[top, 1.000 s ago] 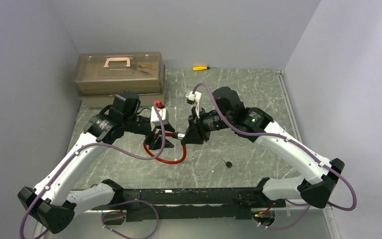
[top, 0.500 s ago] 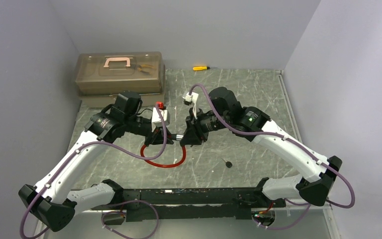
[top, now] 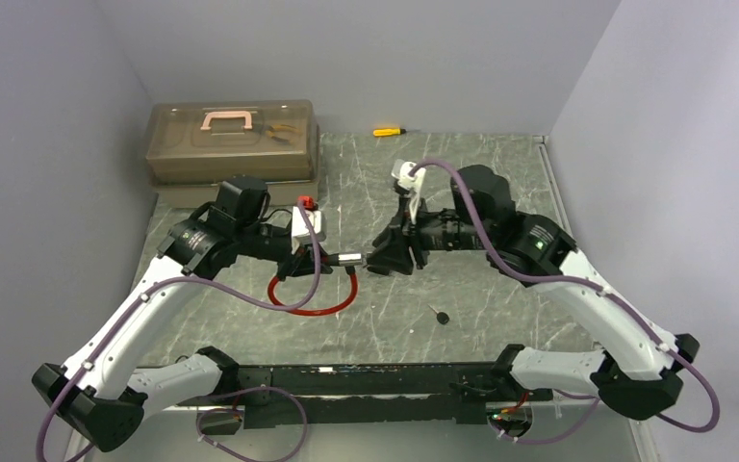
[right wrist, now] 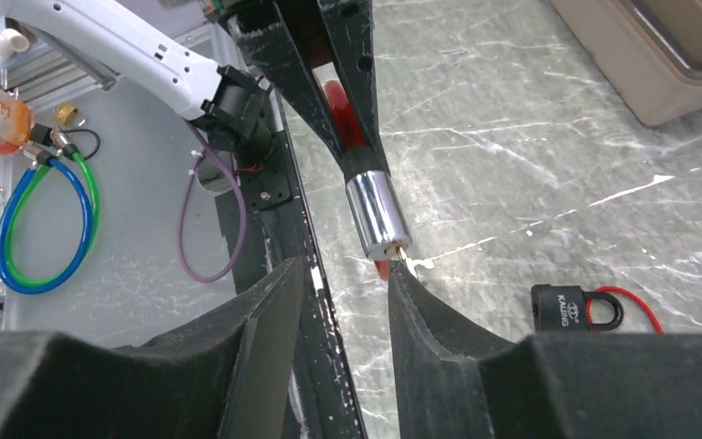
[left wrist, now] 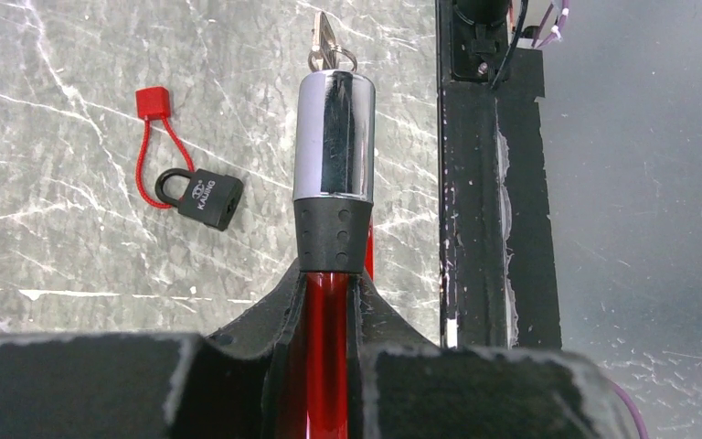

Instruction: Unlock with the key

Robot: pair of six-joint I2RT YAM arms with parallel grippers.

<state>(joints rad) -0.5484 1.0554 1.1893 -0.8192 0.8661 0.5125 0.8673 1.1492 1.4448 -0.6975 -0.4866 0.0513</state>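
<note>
A cable lock hangs level over the table. Its chrome cylinder [top: 349,258] [left wrist: 332,137] [right wrist: 377,212] has a key [left wrist: 329,41] [right wrist: 407,262] sticking out of its end. The red cable [top: 310,304] [left wrist: 329,366] loops down, clear of the table. My left gripper [top: 298,262] [left wrist: 329,274] is shut on the red cable just behind the black collar. My right gripper [top: 385,260] [right wrist: 343,274] faces the key end, open, with nothing between its fingers. The key's head sits by the tip of its right finger [right wrist: 420,311].
A small black padlock [top: 440,316] [left wrist: 206,197] [right wrist: 567,306] with a red cord lies on the marble table. A brown toolbox [top: 233,140] stands at the back left, a yellow screwdriver [top: 389,131] at the back wall. A black rail [top: 366,377] runs along the near edge.
My left gripper has shut on the red cable. My right gripper has opened, let go of the lock's key end and drawn back to the right.
</note>
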